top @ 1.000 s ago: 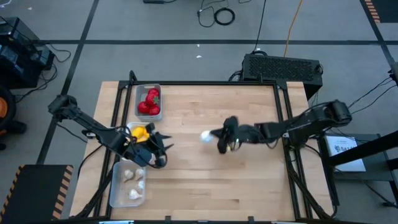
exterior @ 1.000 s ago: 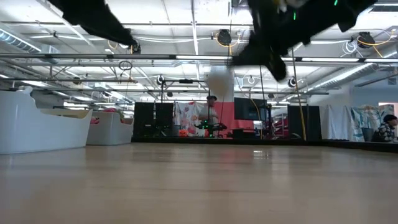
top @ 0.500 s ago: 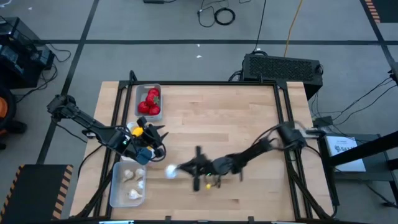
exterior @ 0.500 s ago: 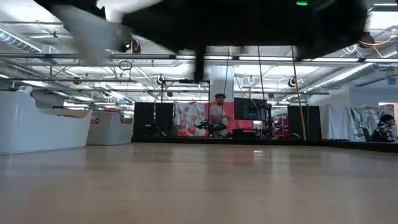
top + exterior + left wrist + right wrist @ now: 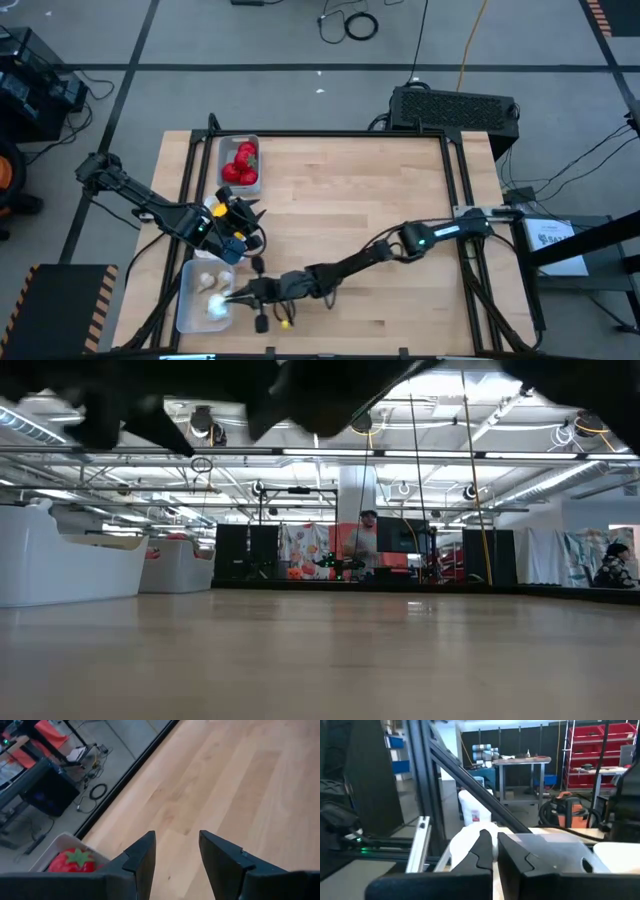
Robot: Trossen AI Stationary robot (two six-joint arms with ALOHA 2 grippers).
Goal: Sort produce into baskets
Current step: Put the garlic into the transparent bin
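The right claw (image 5: pixel 238 296) is now reaching far across the wooden surface (image 5: pixel 340 200) to the rim of the near-left tray (image 5: pixel 190 300); half a second ago it was hanging over the middle of the boards, and a second ago it was over the middle too, farther from the tray. It is clenching a whitish garlic bulb (image 5: pixel 472 839), which in the right wrist view is showing as a pale rounded lump pinched between the two dark fingers (image 5: pixel 482 851), with only a thin slit between them. From above, the bulb (image 5: pixel 218 303) is sitting at the tray's inner edge, beside the other whitish bulbs (image 5: pixel 207 282) already lying in that tray.

The left claw (image 5: pixel 250 222) is hovering over the middle tray's yellow-orange pieces (image 5: pixel 218 212), a little closer to the far tray than a second ago. Its fingers (image 5: pixel 142 857) are standing apart and grasping nothing, with bare boards showing in the gap.

The far tray (image 5: pixel 232 148) is holding red strawberry-like pieces (image 5: pixel 241 168); one with a green top (image 5: pixel 74 860) is showing in the left wrist view.

Across the low view, only dark blurred arm shapes are crossing overhead, and a person (image 5: pixel 366 542) is standing in the room beyond.
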